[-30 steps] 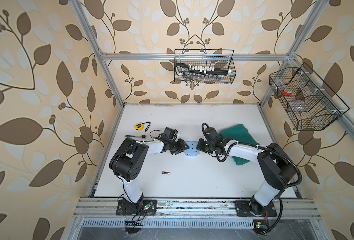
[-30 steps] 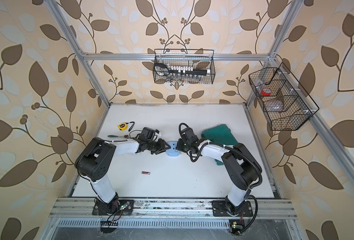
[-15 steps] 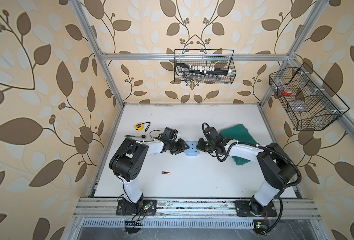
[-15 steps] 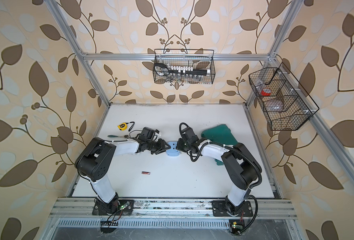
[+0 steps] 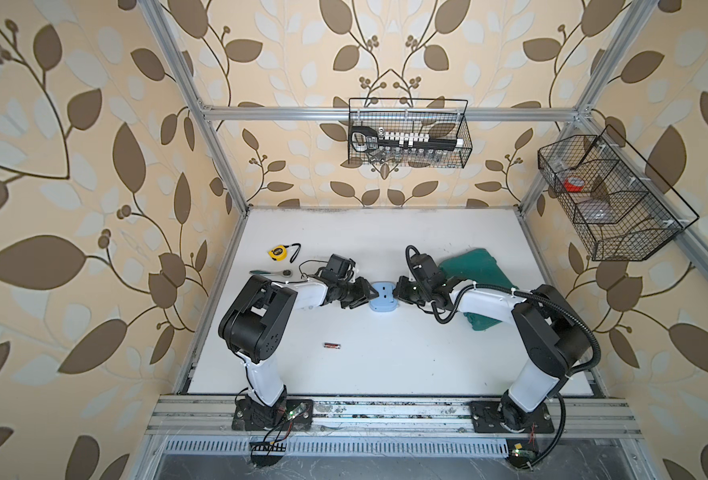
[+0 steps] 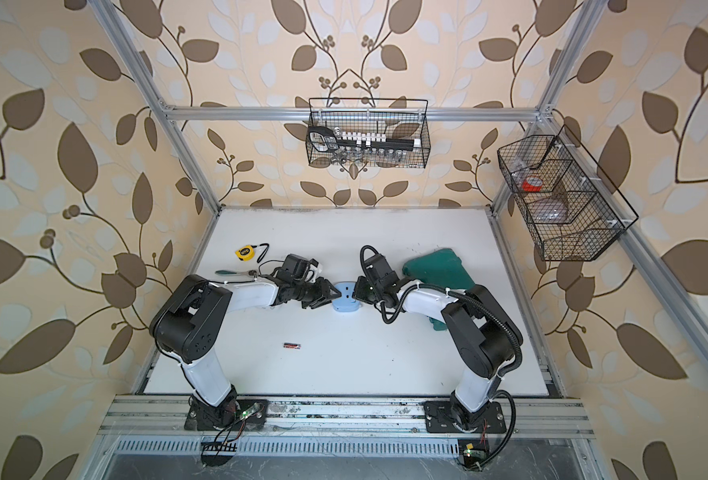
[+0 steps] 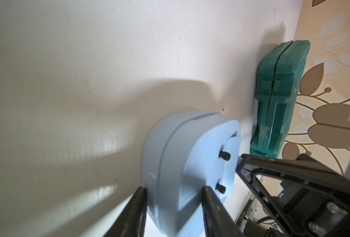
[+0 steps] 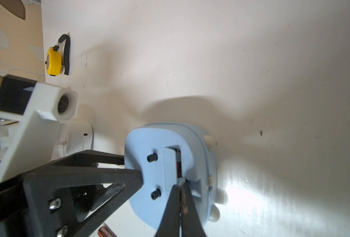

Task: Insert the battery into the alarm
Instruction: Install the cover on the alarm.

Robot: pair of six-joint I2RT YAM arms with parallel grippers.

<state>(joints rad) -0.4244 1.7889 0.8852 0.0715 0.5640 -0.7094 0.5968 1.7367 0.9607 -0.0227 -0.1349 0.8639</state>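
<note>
The pale blue alarm [image 5: 382, 297] lies back up at the middle of the bench [image 5: 385, 237], seen in both top views. The left jaws, partly spread, pinch its body across the rim from 9 o'clock. The right jaws, pressed together, come in from 3 o'clock with their tips at the end of the compartment lid [image 8: 169, 164], beside an open slot where a dark red battery [image 8: 178, 164] partly shows. A loose battery [image 5: 332, 345] lies on the bench at 7 o'clock from the alarm, well apart. A green case [image 5: 474, 266] sits at 2 o'clock, a yellow tape measure [image 5: 277, 252] at 10 o'clock
</note>
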